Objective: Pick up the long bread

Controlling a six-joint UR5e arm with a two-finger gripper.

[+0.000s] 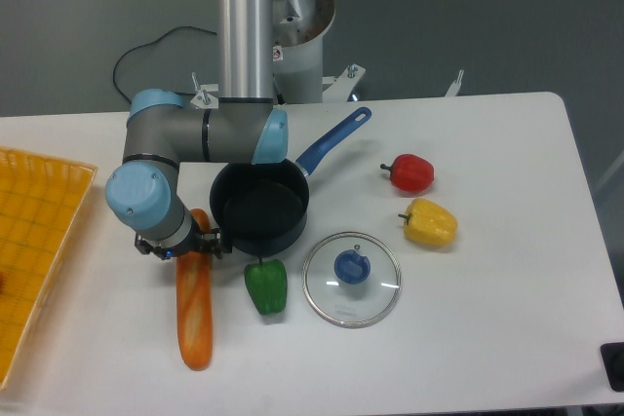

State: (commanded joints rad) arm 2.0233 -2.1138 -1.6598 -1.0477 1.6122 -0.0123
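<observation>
Item: long bread (194,314), flat on counter (487,338), left of green pepper (265,285). Your fingers (183,248) sit over its upper end; they are spread fully open.

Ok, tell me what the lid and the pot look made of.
The lid: clear glass, probably, since the table shows through it; shiny metal-looking rim, blue plastic-looking knob. The pot: matte black, likely coated metal, with a glossy blue handle, material unclear.

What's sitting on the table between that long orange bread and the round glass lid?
In the fixed camera's view, a green bell pepper lies between the long orange-brown bread and the glass lid with the blue knob.
</observation>
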